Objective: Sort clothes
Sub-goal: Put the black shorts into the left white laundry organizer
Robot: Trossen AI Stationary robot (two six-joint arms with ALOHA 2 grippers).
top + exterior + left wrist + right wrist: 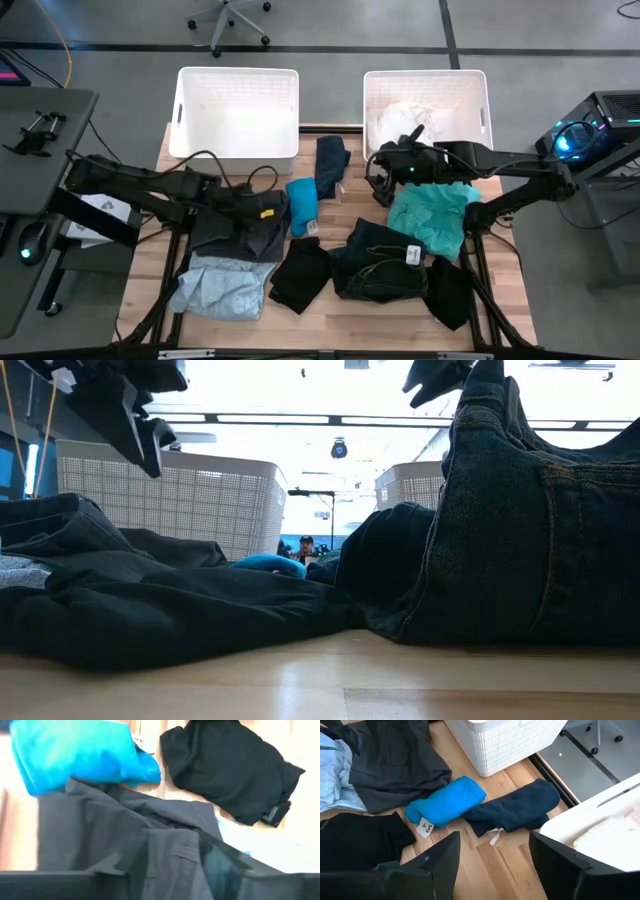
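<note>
Bare wood (345, 200) lies between navy garment (332, 165) and teal garment (432, 215).

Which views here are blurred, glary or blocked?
Left wrist view: soft blur across the charcoal garment and bright blue garment. Low view: blown-out ceiling lights, dark jeans filling the foreground. High view and right wrist view: evenly lit, sharp.

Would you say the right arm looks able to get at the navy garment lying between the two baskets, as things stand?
Probably yes. The right gripper hangs open just beside the navy garment, which lies bare on the table with nothing piled on it. The right basket stands close behind, but the approach from above looks free.
</note>
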